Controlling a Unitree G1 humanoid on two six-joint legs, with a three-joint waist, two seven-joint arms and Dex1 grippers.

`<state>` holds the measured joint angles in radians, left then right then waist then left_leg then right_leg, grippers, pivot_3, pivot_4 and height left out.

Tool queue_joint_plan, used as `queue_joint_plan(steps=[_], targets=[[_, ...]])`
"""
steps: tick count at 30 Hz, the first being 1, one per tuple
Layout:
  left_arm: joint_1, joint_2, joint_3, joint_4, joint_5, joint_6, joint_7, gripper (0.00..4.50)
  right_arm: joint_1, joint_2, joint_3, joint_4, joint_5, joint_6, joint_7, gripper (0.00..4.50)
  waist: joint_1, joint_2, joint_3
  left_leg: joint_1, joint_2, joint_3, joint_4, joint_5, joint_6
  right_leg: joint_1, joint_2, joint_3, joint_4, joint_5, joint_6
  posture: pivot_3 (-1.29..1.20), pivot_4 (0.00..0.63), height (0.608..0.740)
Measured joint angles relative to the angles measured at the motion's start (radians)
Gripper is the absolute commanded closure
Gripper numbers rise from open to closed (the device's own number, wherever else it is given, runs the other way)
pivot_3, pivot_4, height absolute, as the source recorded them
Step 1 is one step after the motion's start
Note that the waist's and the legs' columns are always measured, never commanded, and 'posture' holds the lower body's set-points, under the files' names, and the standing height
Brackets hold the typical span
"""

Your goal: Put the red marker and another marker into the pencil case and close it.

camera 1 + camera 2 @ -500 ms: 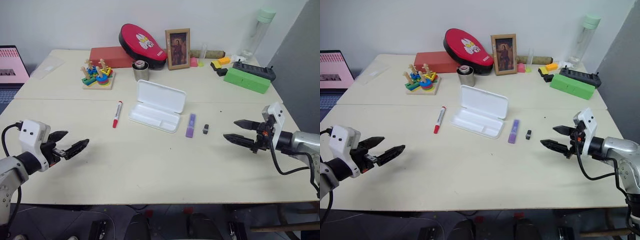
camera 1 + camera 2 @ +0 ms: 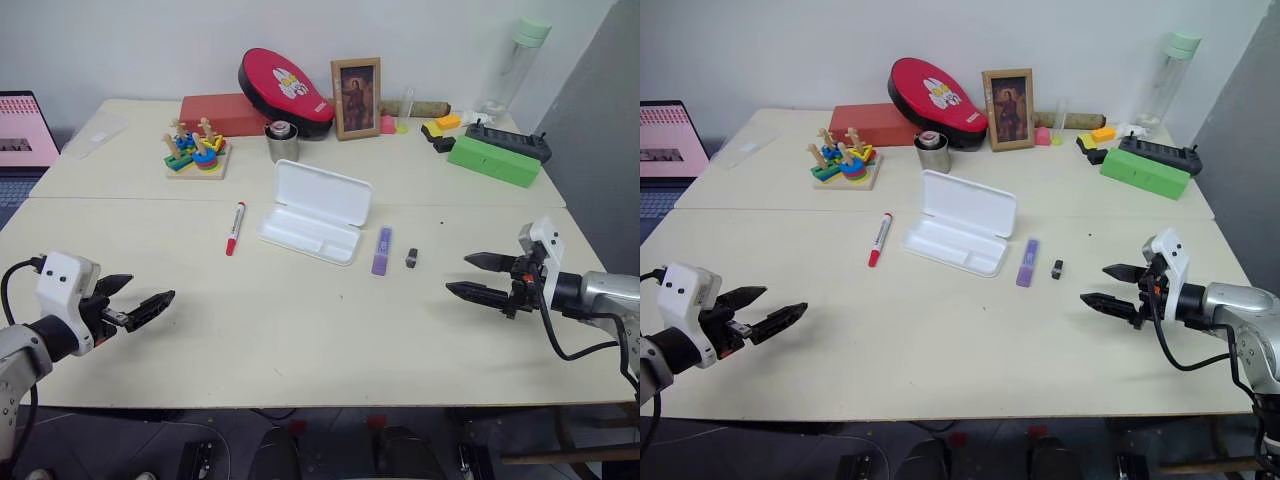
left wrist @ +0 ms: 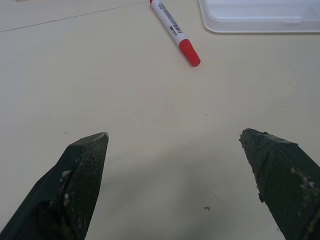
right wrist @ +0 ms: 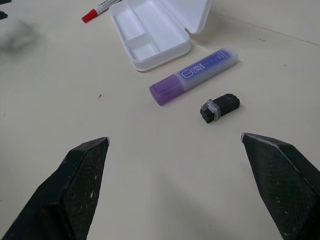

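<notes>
Two grippers sit low over a smooth pale table [image 2: 300, 340], both empty with fingers spread apart: left gripper [image 2: 133, 302] near the front left edge, right gripper [image 2: 472, 276] at the front right. White plastic pencil case [image 2: 315, 213], rounded corners, lies open mid-table, hinged lid tilted back. Red marker [image 2: 234, 228], slim white barrel, is just left of it, apart. Purple marker [image 2: 381, 250], chunky and flat-sided, is just right of it, then a small black object [image 2: 411, 258].

Left wrist view: red marker [image 3: 175, 32] has unreadable print on its barrel; case corner [image 3: 260, 17] beside it.

Right wrist view: purple marker [image 4: 194, 76] reads "CHECK"; case [image 4: 150, 35] shows three moulded compartments, empty.
</notes>
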<state>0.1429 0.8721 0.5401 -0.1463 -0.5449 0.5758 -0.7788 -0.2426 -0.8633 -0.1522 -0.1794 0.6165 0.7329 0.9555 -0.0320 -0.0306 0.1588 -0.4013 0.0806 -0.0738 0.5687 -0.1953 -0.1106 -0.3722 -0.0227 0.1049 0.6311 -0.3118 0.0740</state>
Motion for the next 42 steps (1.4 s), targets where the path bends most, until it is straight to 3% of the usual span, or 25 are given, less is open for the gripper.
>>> queue_joint_plan(steps=[21,25,31,34,42], targets=[[-0.019,0.0,-0.01,0.074,0.031,-0.03,-0.068,0.0,-0.031,0.026,0.024,-0.019,-0.002,0.006,0.011,0.02,0.0,0.0,0.0,0.0,0.0,0.0,0.004,0.0,0.0,0.0,0.0,0.0,0.004,0.006,0.004,0.0,0.15,0.74],[-0.1,-0.004,-0.098,0.036,0.014,-0.08,-0.155,0.0,-0.232,0.138,0.148,-0.054,-0.031,0.032,-0.065,0.02,-0.004,-0.001,-0.001,0.003,0.0,0.0,0.005,0.0,0.0,-0.001,0.0,0.0,0.011,0.006,0.004,0.0,0.15,0.74],[-0.236,-0.014,-0.214,0.026,0.012,-0.127,-0.227,0.0,-0.408,0.308,0.382,0.018,-0.169,0.039,-0.139,0.02,-0.002,-0.002,-0.002,0.0,0.0,0.0,0.005,0.001,0.0,0.0,0.002,0.0,0.014,0.006,0.003,0.0,0.15,0.74],[-0.278,-0.032,-0.259,0.023,0.0,-0.128,-0.26,0.0,-0.54,0.446,0.48,0.191,-0.285,0.032,-0.204,0.02,-0.003,-0.002,-0.002,0.0,0.0,0.0,0.005,0.001,0.0,0.001,0.002,0.0,0.015,0.007,0.003,0.0,0.15,0.74],[-0.314,-0.053,-0.307,-0.006,-0.013,-0.104,-0.275,0.0,-0.634,0.596,0.558,0.488,-0.435,-0.087,-0.239,0.02,0.0,-0.003,-0.002,0.0,0.0,-0.001,0.004,0.001,0.0,0.001,0.001,-0.002,0.015,0.006,0.002,0.0,0.15,0.74]])
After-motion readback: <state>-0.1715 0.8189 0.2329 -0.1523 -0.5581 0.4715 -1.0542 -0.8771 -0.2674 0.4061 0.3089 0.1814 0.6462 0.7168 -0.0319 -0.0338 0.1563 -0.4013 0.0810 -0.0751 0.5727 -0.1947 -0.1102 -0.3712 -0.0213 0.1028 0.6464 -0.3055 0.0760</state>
